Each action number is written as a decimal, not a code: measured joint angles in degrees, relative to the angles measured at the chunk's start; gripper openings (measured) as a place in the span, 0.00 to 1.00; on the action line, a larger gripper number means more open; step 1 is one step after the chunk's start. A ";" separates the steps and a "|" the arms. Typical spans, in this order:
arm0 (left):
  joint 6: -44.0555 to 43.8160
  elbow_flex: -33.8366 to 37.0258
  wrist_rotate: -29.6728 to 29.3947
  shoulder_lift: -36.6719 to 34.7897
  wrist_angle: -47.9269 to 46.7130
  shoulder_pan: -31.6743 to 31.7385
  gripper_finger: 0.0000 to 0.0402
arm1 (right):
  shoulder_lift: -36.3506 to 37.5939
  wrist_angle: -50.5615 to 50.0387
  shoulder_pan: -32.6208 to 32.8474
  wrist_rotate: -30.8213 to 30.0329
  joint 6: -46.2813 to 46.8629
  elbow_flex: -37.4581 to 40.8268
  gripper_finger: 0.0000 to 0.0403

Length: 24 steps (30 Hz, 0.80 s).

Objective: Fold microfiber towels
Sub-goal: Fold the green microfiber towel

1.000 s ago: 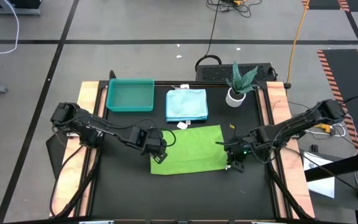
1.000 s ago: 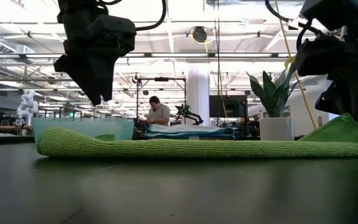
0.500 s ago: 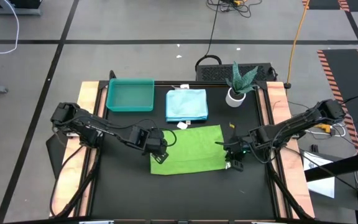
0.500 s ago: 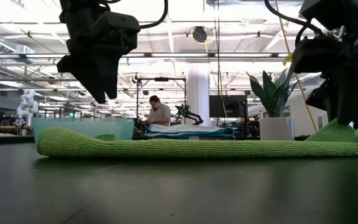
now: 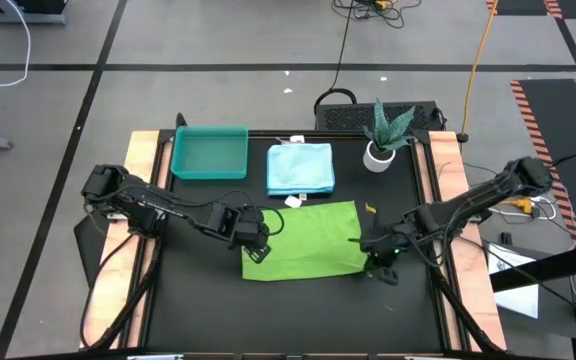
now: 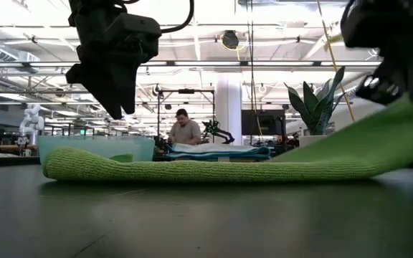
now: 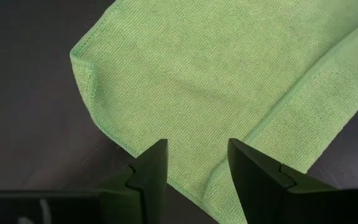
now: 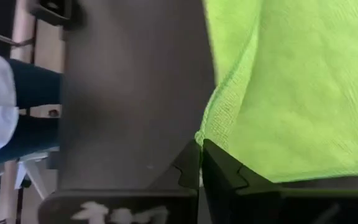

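The green microfiber towel [image 5: 308,240] lies in the middle of the table, and its right end [image 6: 400,129] is raised. My right gripper [image 5: 378,263] is shut on that end at the near right corner. My left gripper [image 5: 259,252] hangs open above the towel's near left corner [image 7: 89,62], clear of it in the low view [image 6: 115,111]. A pale blue towel [image 5: 300,168] lies folded behind the green one. My right gripper pinches the green towel's near right corner [image 8: 205,130] between its two shut fingers; one layer or several, I cannot tell. The fingers slant down from the table's right side. The right end slopes up to them, and the rest [image 6: 192,170] lies on the table.
A teal tray [image 5: 209,153] stands at the far left, and a potted plant [image 5: 386,135] at the far right. Bare dark table [image 5: 298,310] stretches toward the near edge. A person [image 6: 186,131] sits in the room beyond the table.
My right gripper has shut on the towel's near right corner and risen, moving slightly toward the near edge. The towel's right end has come up off the table, while its middle and left end stay flat.
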<state>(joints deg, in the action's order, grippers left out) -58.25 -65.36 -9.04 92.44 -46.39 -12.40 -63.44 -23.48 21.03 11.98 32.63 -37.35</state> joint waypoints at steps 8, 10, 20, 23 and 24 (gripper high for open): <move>0.56 0.00 -0.02 0.00 -0.07 0.00 0.42 | -3.31 -0.16 6.16 -0.06 3.12 -1.26 0.00; 0.76 0.00 -0.02 0.00 -0.07 0.00 0.42 | -5.59 -0.16 7.99 0.08 2.98 -1.26 0.00; 1.72 -0.01 0.00 0.00 -0.05 0.01 0.42 | -13.92 2.30 11.02 3.36 1.74 -1.24 0.03; 2.26 -0.02 0.00 0.00 -0.03 0.01 0.42 | -14.88 2.36 10.96 2.48 -1.24 -1.22 0.05; 2.30 -0.02 -0.02 0.00 -0.07 0.02 0.42 | -15.16 2.44 10.95 1.32 -2.14 -1.22 0.05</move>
<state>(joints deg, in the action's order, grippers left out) -55.96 -65.39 -9.06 92.44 -46.46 -12.38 -78.61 -21.05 31.98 13.30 30.49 -38.57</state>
